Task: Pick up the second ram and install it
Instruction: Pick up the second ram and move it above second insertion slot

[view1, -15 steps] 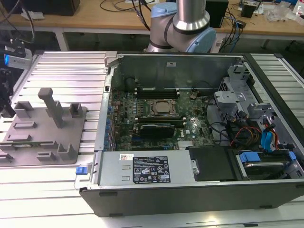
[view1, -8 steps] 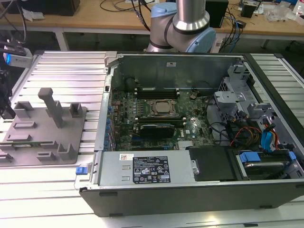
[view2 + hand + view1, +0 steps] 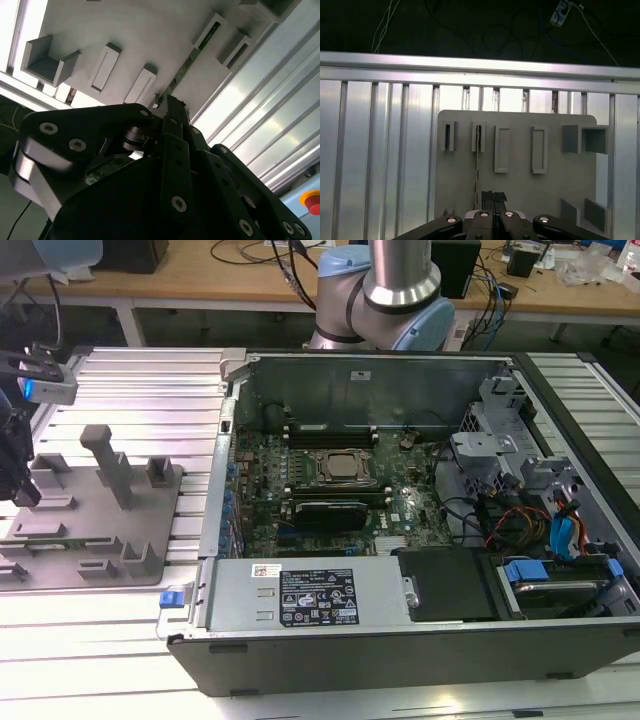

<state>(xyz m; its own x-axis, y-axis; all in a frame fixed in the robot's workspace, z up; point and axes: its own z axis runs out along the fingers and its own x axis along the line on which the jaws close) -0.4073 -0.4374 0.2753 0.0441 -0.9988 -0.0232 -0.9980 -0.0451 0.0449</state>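
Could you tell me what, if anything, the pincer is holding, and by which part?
Nothing: the pincer is at one end of the second ram, which sits edge-up in the grey tray, but has no grip on it.

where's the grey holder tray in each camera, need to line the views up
Exterior view: the grey holder tray lies at the exterior view's left, beside the open computer case.
First wrist view: the tray is seen square-on, slots in a row.
Second wrist view: the tray is seen close and slanted.
Shared landmark: the ribbed aluminium table under it; both wrist views also show the second ram edge-on on the tray.
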